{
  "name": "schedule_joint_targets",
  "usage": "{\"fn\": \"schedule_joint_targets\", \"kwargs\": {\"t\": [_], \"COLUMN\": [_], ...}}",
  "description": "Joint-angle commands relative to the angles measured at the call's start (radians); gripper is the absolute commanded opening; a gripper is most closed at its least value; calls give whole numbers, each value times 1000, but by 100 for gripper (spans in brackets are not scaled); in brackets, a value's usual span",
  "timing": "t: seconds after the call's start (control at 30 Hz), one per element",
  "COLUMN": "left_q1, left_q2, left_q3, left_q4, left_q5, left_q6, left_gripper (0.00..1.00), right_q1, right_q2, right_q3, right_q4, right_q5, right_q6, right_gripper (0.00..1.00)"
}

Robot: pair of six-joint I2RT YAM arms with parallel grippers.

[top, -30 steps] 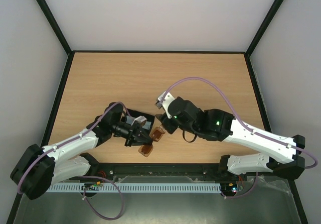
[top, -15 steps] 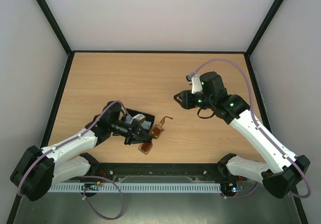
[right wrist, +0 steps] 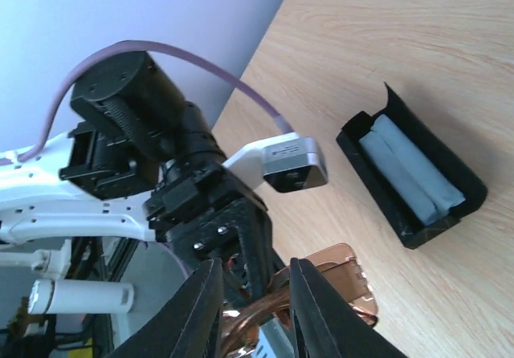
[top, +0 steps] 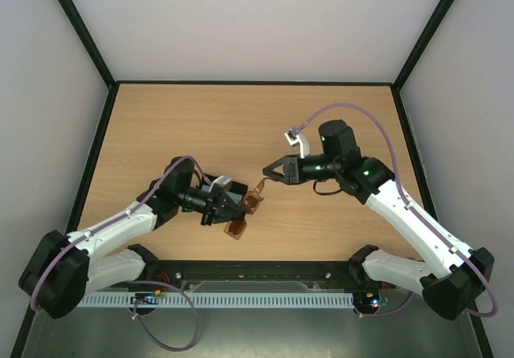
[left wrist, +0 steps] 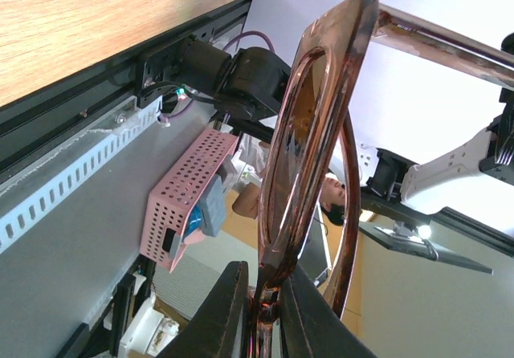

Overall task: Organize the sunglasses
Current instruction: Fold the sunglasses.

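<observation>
Left gripper pinches the amber-framed, dark-lensed sunglasses by the rim, with the right gripper parted at their one o'clock.

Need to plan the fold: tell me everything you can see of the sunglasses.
The sunglasses have a translucent amber, plastic-looking frame, brown-tinted lenses and thin arms, one swung out toward the right claw. They are held tilted above the table near its front, pinched at the frame by the shut left claw. The right claw's jaws stand apart beside that arm; contact is unclear.
</observation>
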Motion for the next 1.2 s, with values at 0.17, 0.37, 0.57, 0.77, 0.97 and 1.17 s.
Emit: {"fn": "schedule_joint_targets", "kwargs": {"t": [0.17,0.37,0.57,0.77,0.97,1.17], "left_q1": [13,23,27,29,28,29], "left_q2": [33,46,59,66,68,66], "left_q3": [53,75,95,108,105,101], "left_q4": [-83,-78,-76,-75,-75,-83], "left_q5": [1,-5,-5,-7,-6,-9], "left_q6": [-75,-75,-75,-76,-77,-68], "left_gripper": [2,2,2,2,2,2], "right_q1": [152,199,240,254,257,258], "right_q2": [-10,-20,-10,12,42,61], "right_q3": [-7,-37,-72,-86,-83,-57], "right_q4": [36,66,90,90,72,9], "right_q5": [-27,-9,13,11,3,26], "right_q6": [30,59,74,67,43,-1], "right_gripper": [24,24,24,24,25,26]}}
